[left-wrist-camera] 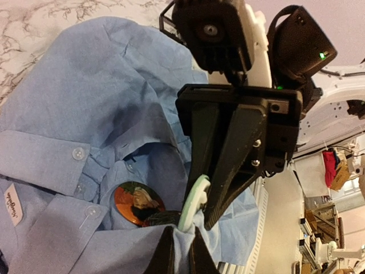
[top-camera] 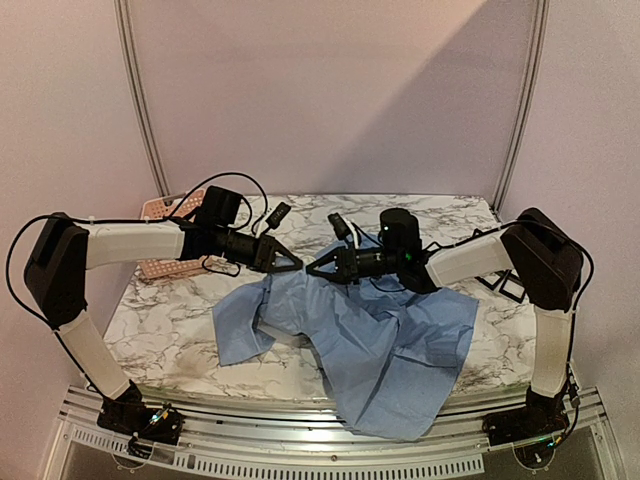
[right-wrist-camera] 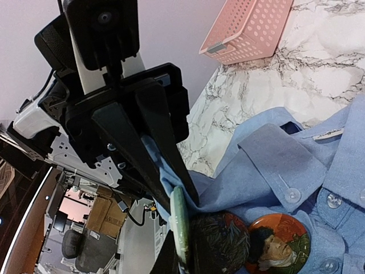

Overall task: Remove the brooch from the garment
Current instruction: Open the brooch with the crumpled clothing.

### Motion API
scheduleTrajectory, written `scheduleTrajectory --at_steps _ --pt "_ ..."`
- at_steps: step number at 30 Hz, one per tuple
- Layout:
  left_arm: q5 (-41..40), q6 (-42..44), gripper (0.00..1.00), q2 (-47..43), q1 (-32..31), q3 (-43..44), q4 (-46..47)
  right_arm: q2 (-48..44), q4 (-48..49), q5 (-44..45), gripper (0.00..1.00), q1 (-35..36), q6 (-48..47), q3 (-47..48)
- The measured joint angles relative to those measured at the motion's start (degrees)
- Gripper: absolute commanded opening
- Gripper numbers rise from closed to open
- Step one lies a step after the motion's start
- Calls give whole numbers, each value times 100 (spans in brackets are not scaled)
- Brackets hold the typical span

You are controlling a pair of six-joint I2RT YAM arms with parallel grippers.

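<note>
The garment (top-camera: 380,340) is a light blue button-up shirt spread over the marble table, with its front pulled up between the two arms. My left gripper (top-camera: 296,263) (left-wrist-camera: 182,234) (right-wrist-camera: 181,200) is shut on a pinch of its cloth. Tip to tip with it, my right gripper (top-camera: 314,268) (right-wrist-camera: 179,246) (left-wrist-camera: 197,220) is shut on the brooch (left-wrist-camera: 194,200) (right-wrist-camera: 180,220), a pale green round one seen edge-on. The cloth (left-wrist-camera: 57,160) still hangs against this brooch. Beside it on the shirt sit an orange portrait brooch (left-wrist-camera: 134,201) (right-wrist-camera: 279,240) and a dark one (left-wrist-camera: 164,217) (right-wrist-camera: 219,242).
A pink plastic basket (top-camera: 160,268) (right-wrist-camera: 245,28) stands at the table's back left, behind the left arm. Small black frames (top-camera: 510,285) lie at the right edge near the right arm. The shirt hangs over the table's front edge.
</note>
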Motion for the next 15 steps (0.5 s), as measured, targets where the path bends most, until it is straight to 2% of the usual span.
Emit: scheduleTrajectory --at_steps 6,9,12,15 --pt "24 46 0 0 -2 0 9 -83 -282 0 8 0 -365 42" --pt "28 74 0 0 -4 0 9 -94 -304 4 12 0 -437 42" --pt "46 146 0 0 -22 4 -4 -118 -345 31 22 0 -498 22" --pt "50 284 0 0 -50 72 -138 -203 -393 129 37 -2 -599 -74"
